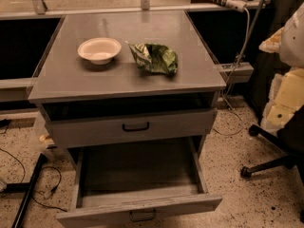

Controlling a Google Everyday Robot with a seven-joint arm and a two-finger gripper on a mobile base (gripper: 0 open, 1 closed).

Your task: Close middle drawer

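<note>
The middle drawer (138, 212) is pulled far out of the grey cabinet, at the bottom of the camera view. Its flat grey front carries a small dark handle (142, 216) at the centre. Its inside (137, 170) is bare and empty. Above it, the taller-fronted drawer (95, 131) with a larger black handle (135, 126) stands slightly out, with a dark gap showing under the countertop. The right gripper is in view.
A white bowl (99, 50) and a crumpled green chip bag (154, 58) lie on the countertop (61, 80). An office chair's wheeled base (270, 156) and the pale right gripper are at the right. A black bar and cables (28, 189) lie on the speckled floor at the left.
</note>
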